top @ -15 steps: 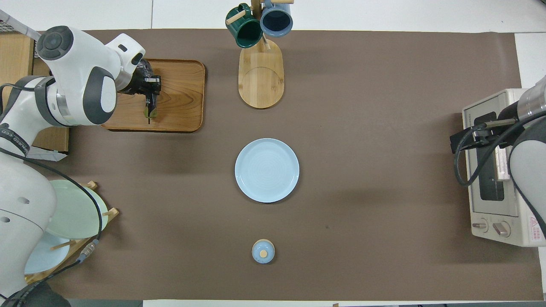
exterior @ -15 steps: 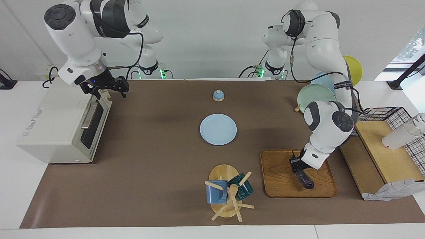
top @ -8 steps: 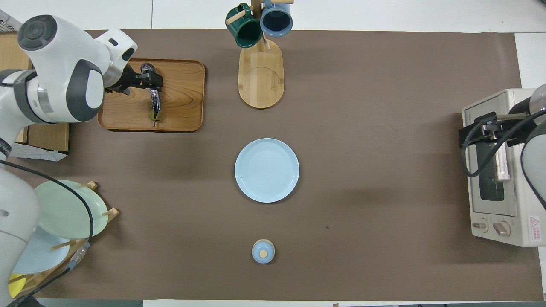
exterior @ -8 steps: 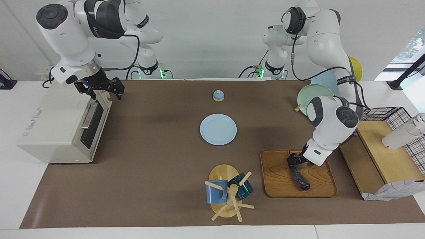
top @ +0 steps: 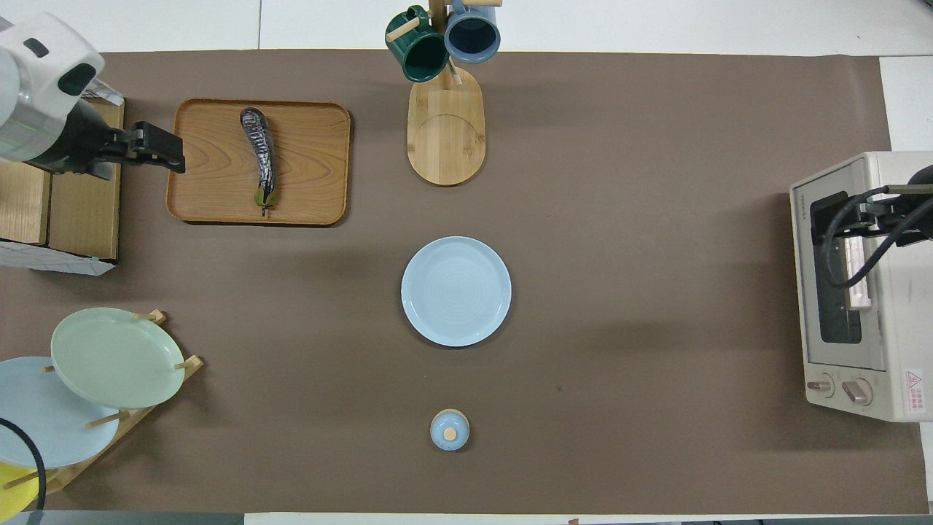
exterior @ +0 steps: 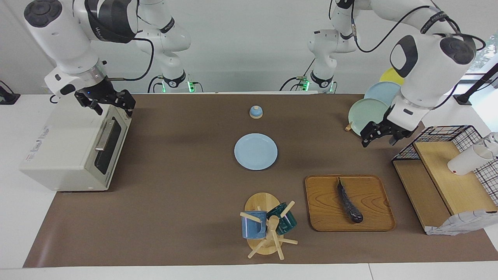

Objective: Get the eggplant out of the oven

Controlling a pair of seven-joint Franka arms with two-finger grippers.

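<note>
Using the round pale-blue plate (exterior: pixel 255 151) in the middle of the brown mat as the anchor. Nearer the robots than the plate sits a little domed blue lid with a wooden knob (exterior: pixel 255 112). Toward the right arm's end from the plate is the boxy cream oven (exterior: pixel 74 146), dark glass door closed, metal bar handle across its front; the right gripper (exterior: pixel 110 105) hangs over the oven's top front edge with its fingers spread, holding nothing. Toward the left arm's end, the left gripper (exterior: pixel 378 136) is up in the air near the wooden shelf box, fingers apart and empty. Farther from the robots than the plate is the rounded rectangular wooden tray (exterior: pixel 373 186), and the slim, dark, shiny eggplant (exterior: pixel 349 202) lies flat on it, clear of both grippers. Beside the tray, a bamboo mug tree (exterior: pixel 264 223) carries a blue and a green mug.
</note>
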